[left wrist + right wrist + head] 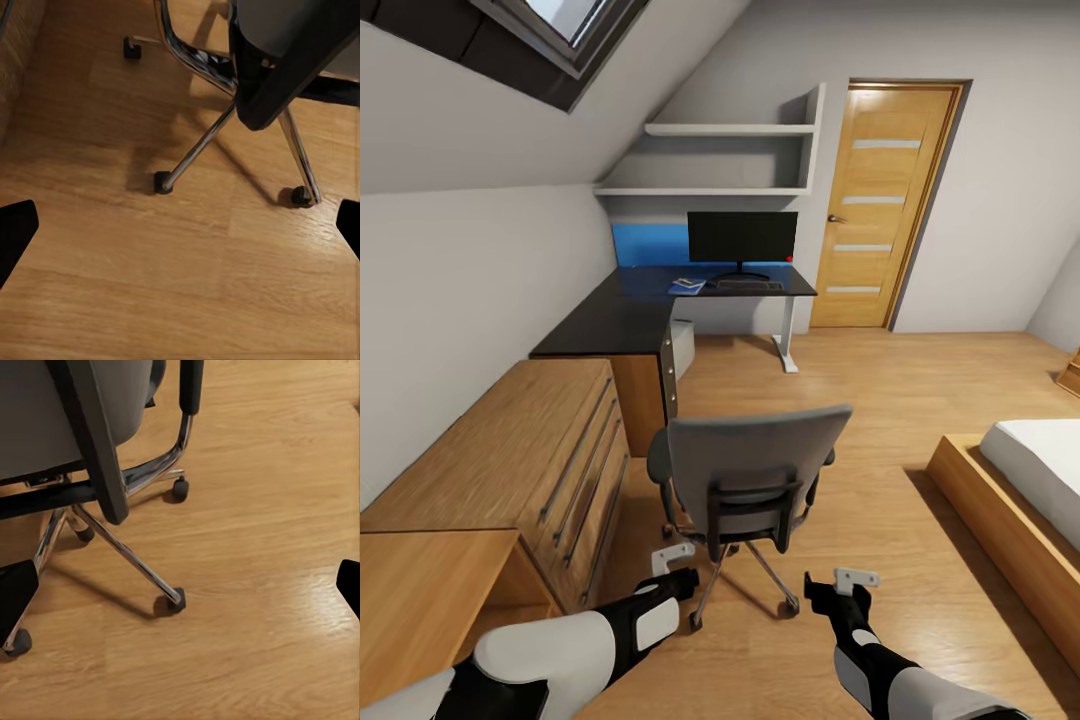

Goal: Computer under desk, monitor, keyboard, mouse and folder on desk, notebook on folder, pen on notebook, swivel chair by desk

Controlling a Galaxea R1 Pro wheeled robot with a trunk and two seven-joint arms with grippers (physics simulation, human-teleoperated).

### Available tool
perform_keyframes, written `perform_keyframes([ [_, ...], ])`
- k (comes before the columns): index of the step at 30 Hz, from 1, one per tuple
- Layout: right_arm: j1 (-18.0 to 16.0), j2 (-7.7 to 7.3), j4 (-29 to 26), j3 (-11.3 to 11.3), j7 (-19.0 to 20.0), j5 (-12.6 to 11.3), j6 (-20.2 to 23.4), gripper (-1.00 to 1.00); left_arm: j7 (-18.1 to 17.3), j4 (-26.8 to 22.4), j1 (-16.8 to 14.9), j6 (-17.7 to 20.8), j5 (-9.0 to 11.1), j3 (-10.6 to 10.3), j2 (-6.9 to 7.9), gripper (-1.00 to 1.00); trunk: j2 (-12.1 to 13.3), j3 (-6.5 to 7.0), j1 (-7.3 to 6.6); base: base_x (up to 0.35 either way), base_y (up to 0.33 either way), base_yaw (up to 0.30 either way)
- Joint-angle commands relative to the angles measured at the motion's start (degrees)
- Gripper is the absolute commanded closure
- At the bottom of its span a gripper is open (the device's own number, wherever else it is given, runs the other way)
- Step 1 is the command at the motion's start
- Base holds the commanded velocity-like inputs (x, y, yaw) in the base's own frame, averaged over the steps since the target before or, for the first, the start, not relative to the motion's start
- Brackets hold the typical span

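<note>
Bedroom walls slope in pale grey over a light wood floor, with a wooden door at the far end and a low wood-framed bed with a white mattress at the right edge. Along the left wall runs a light wood cabinet with long metal handles, and beyond it the desk, L-shaped with a matte black top, white legs and a blue back panel, reaches into the far corner under two grey shelves. Well apart from the desk, in the middle of the floor just ahead of both arms, stands the swivel chair, its grey back turned toward the camera; the wrist views show its chrome spokes and black castors on the boards. On the far part of the desk the monitor stands upright on its curved stand, a tiny red light at a lower corner. A light grey box, apparently the computer, sits under the desk beside the drawer unit. The keyboard lies in front of the monitor, and the blue folder lies just beside it with something small on top, too small to make out. The left gripper and the right gripper hover low behind the chair, each with fingers spread apart and holding nothing.
</note>
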Motion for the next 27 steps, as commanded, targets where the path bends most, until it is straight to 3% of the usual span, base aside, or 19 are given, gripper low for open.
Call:
perform_keyframes([
  [1,-0.06,-0.01,0.06,0.76,-0.20,-0.14,-0.15,-1.00,0.25,-0.21,-0.06,-0.31,0.48,-0.49,0.00,-1.00,-0.45,-0.24,0.23,0.000,0.000,0.000],
  [10,-0.03,-0.07,0.22,2.05,0.30,1.58,-0.18,-1.00,-0.97,-2.08,-0.03,-0.24,-0.41,-0.64,0.00,-1.00,-4.06,-1.86,2.20,0.000,0.000,0.000],
  [11,-0.03,0.03,0.27,2.22,1.46,1.80,-0.27,-1.00,-1.47,-3.55,-0.04,-0.22,-2.93,-0.66,0.00,-1.00,-4.46,-2.04,2.42,0.000,0.000,0.000],
  [12,-0.03,0.05,0.28,2.25,1.95,1.84,-0.33,-1.00,-1.57,-3.86,-0.03,-0.19,-3.99,-0.67,0.00,-1.00,-4.86,-2.22,2.64,0.000,0.000,0.000],
  [16,-0.03,0.13,0.29,2.29,2.58,1.90,-0.47,-1.00,-1.61,-4.22,-0.05,0.18,-5.52,-0.67,0.00,-1.00,-6.47,-2.93,3.52,0.000,0.000,0.000],
  [27,0.04,0.17,0.29,2.30,2.80,1.91,-0.59,-1.00,-1.30,-4.32,-0.02,0.11,-6.04,-0.67,0.00,-1.00,-10.88,-4.91,5.94,0.000,0.000,0.000],
])
